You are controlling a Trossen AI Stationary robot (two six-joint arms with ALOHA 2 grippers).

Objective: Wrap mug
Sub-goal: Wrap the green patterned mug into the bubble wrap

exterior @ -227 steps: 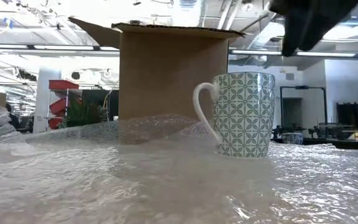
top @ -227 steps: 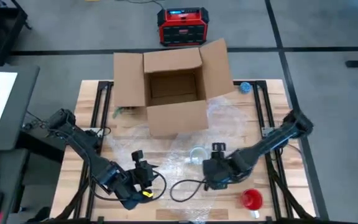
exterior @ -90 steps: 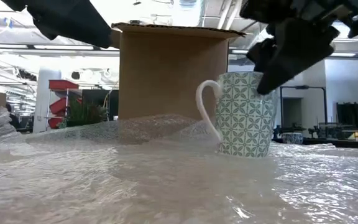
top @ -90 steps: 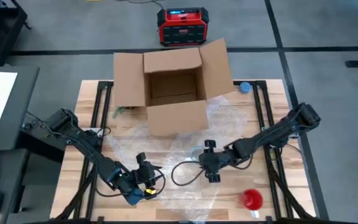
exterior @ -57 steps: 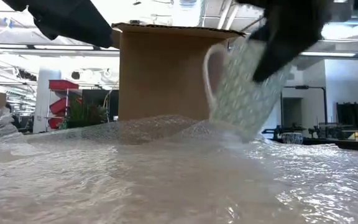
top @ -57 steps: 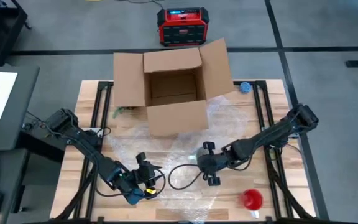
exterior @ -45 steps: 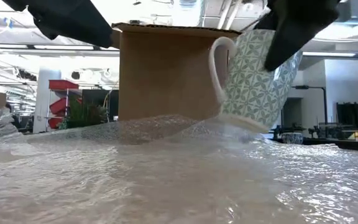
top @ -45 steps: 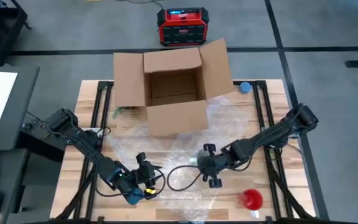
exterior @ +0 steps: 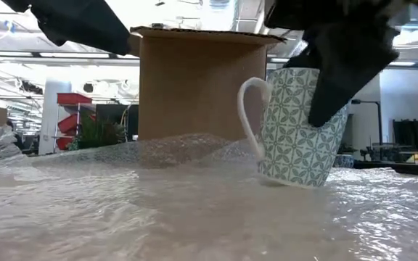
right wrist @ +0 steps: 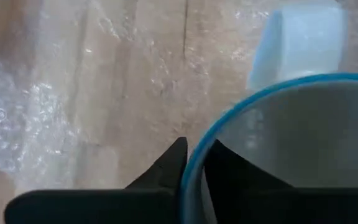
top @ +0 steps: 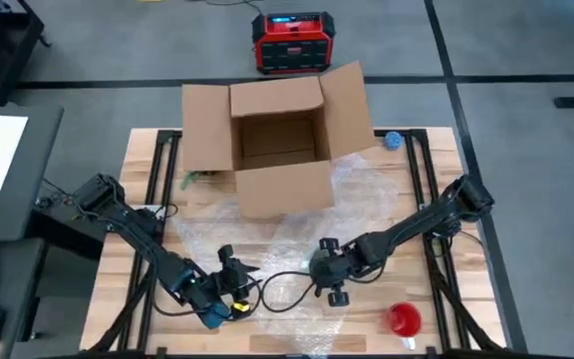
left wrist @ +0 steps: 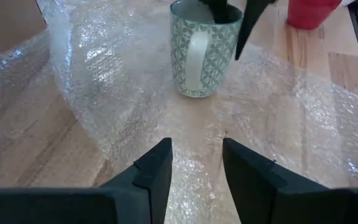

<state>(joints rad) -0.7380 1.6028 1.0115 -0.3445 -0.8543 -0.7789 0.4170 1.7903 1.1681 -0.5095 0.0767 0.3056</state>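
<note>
Bubble wrap sheet (exterior: 158,210) carries a white, green-patterned ceramic mug (exterior: 296,130), slightly tilted.
Right gripper (right wrist: 194,163) pinches its rim; left gripper (left wrist: 194,165) parted.

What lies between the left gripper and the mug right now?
Only bubble wrap over the wooden table, seen in the left wrist view between the open left gripper and the mug.

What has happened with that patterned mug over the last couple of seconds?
The right gripper came in, pinched the mug by its rim, lifted and tilted it, and shifted it toward the left arm; it now sits tilted on the bubble wrap. The left gripper advanced slightly, open. The cardboard box and red cup stayed put.
</note>
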